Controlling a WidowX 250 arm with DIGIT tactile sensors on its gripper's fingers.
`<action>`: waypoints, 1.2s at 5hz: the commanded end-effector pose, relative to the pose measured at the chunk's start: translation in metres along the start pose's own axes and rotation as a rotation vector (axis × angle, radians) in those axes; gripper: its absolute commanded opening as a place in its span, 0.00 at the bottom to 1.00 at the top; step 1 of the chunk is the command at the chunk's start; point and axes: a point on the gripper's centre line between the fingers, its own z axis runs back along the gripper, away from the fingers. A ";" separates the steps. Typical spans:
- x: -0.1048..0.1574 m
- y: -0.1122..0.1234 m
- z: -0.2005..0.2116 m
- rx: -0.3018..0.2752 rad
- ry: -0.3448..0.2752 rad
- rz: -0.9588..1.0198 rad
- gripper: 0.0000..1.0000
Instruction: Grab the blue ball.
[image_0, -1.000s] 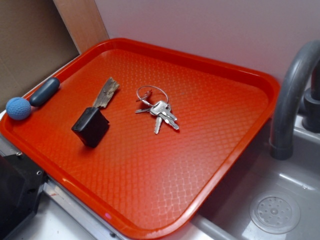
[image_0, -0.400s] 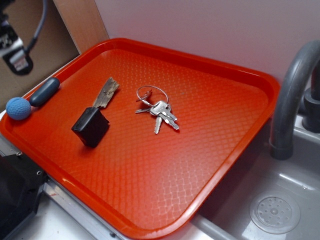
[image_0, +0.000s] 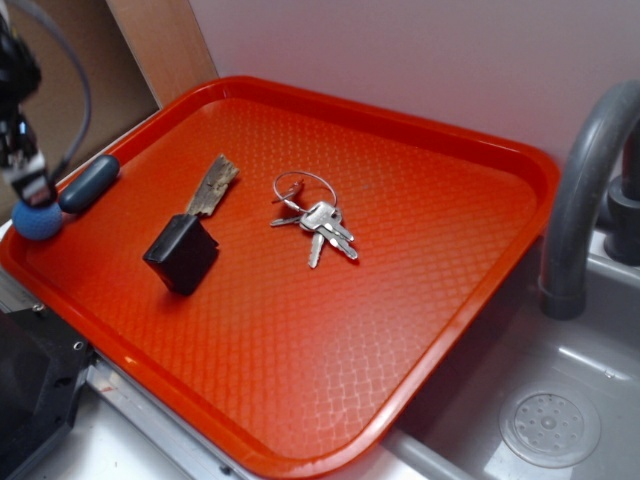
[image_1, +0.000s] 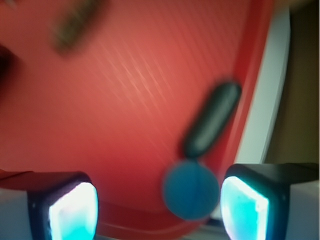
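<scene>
The blue ball (image_0: 38, 222) rests at the far left rim of the orange tray (image_0: 420, 250), touching a dark blue-grey capsule (image_0: 89, 184). My gripper (image_0: 30, 185) hangs just above the ball and partly hides its top. In the wrist view my gripper (image_1: 159, 210) is open, with the ball (image_1: 191, 189) between the fingers, close to the right fingertip (image_1: 245, 210) and far from the left one. The capsule (image_1: 211, 119) lies just beyond the ball.
A black block (image_0: 181, 253), a wood-like strip (image_0: 212, 186) and a bunch of keys (image_0: 318, 220) lie on the tray. A grey faucet (image_0: 585, 190) and sink drain (image_0: 550, 427) are at the right. A black box (image_0: 30, 385) sits at the bottom left.
My gripper came into view at the upper left and moved down to just above the blue ball. The ball and the other objects have not moved.
</scene>
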 end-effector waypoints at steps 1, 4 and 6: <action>-0.022 0.034 -0.039 0.267 0.150 0.194 1.00; -0.016 0.019 -0.019 0.178 0.028 0.181 0.00; 0.030 -0.024 0.059 0.127 -0.106 0.132 0.00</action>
